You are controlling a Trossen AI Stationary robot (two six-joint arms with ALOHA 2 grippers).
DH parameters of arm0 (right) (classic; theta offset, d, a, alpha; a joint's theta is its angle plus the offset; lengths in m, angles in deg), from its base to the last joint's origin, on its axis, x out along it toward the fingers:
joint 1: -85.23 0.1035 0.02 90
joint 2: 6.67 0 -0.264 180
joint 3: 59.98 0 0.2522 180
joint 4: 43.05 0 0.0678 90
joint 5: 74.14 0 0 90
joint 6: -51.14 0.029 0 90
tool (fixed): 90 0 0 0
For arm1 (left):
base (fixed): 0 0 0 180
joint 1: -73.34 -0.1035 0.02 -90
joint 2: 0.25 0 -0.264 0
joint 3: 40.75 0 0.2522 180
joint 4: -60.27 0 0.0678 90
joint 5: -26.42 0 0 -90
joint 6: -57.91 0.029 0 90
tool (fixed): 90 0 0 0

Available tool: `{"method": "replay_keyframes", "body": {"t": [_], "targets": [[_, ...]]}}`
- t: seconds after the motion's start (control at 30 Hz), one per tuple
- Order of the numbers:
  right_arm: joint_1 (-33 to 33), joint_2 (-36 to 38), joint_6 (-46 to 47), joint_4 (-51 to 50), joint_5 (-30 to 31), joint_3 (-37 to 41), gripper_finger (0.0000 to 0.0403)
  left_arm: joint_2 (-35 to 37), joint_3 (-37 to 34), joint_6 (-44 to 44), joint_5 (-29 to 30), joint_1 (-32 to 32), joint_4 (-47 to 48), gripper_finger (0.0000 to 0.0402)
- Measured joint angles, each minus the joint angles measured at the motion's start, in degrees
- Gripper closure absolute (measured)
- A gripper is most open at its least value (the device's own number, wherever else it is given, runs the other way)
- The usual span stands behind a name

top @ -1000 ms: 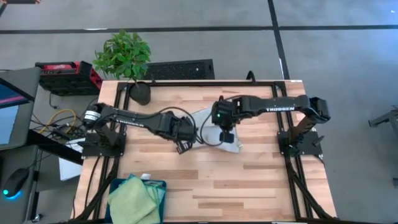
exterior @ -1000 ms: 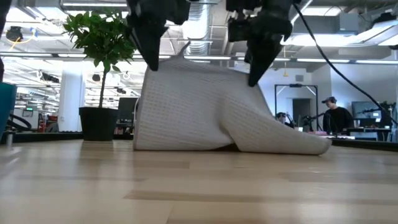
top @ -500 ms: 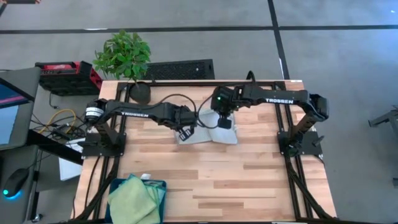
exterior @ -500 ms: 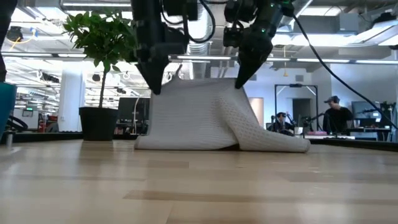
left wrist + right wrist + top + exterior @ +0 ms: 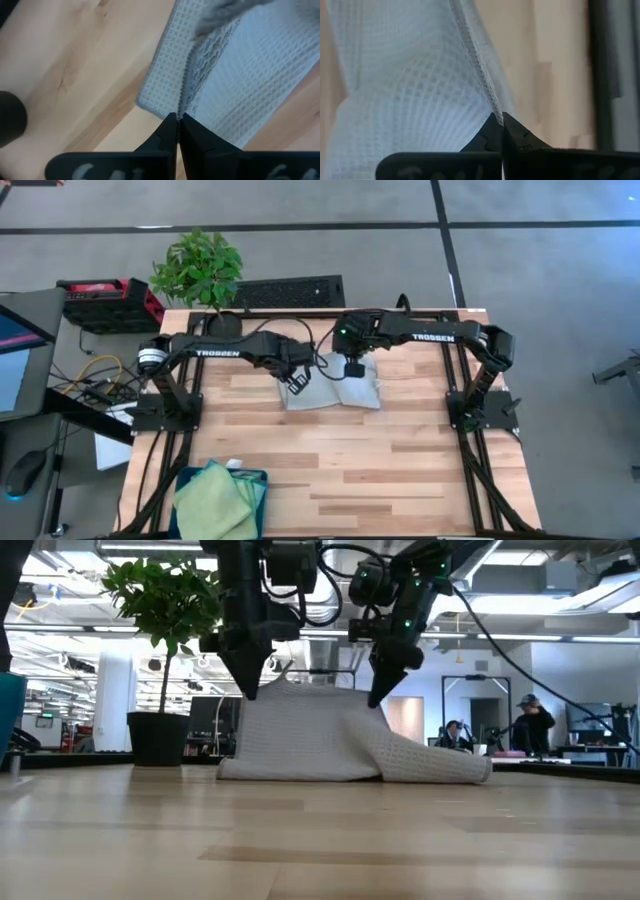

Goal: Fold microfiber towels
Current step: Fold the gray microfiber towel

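Note:
A pale grey waffle-weave microfiber towel [image 5: 335, 392] lies in the middle of the table, toward the far side. In the low view the towel [image 5: 330, 740] stands up like a low tent, its bottom on the wood and a flap trailing toward the right. My left gripper [image 5: 250, 692] and my right gripper [image 5: 377, 700] are both shut on its raised top edge, left [image 5: 298, 384] and right [image 5: 354, 369] of its middle. More towels, light green [image 5: 212, 498], sit in the dark teal bin [image 5: 255, 480] at the near left corner. My left gripper pinches the towel's hemmed edge [image 5: 186, 99] between its two shut fingers, coming from above and pointing steeply down. That edge is lifted off the table; the cloth hangs below it onto the wood. My right gripper pinches the hemmed edge [image 5: 489, 102] near the towel's right end between its shut fingers, slanting down from above. The held edge is raised, and the cloth slopes down from it to the table.
A potted plant [image 5: 200, 270] stands at the table's far left corner. Bare wood [image 5: 380, 470] stretches from the towel to the near edge. Black frame rails [image 5: 470, 450] run along the table's sides. In the low view a person [image 5: 525, 725] shows far off in the room.
Both grippers have gone toward the table's far edge and come down a little, staying shut on the towel's raised edge. The lifted cloth has followed them, so the tent now stands lower and farther back, while the towel's bottom has stayed on the table.

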State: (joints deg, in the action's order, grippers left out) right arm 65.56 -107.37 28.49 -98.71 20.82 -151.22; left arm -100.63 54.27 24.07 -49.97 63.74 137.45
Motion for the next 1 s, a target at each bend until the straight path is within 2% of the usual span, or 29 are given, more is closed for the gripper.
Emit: {"method": "replay_keyframes", "body": {"t": [0.1,0.23,0.5,0.63,0.8,0.9,1.0], "targets": [[0.0,-0.7,-1.3,3.2,2.3,-0.2,0.0396,0.0,0.1,-0.4,-1.1,-0.9,1.3,0.0401],[-0.3,-1.5,-1.9,4.1,2.5,-0.2,0.0388,0.0,0.1,0.2,-1.1,-1.6,1.3,0.0401],[-0.5,-1.7,-4.3,4.1,3.9,0.0,0.0338,0.0,0.0,0.1,0.5,-1.7,1.3,0.0396],[-0.9,-1.7,-4.4,4.3,3.3,0.0,0.0304,0.0,0.0,0.1,1.1,-2.0,0.9,0.0369],[-0.7,-1.7,-4.1,4.4,3.1,0.0,0.0242,0.0,0.0,0.1,1.9,-2.8,0.5,0.0318],[-0.7,-1.7,1.4,1.0,2.8,-1.9,0.021,0.0,0.0,0.1,1.2,-3.3,0.5,0.0293],[-1.5,-1.7,7.3,-6.9,1.8,-4.9,0.0192,0.0,0.0,-0.6,-1.0,-3.4,0.5,0.0278]]}}
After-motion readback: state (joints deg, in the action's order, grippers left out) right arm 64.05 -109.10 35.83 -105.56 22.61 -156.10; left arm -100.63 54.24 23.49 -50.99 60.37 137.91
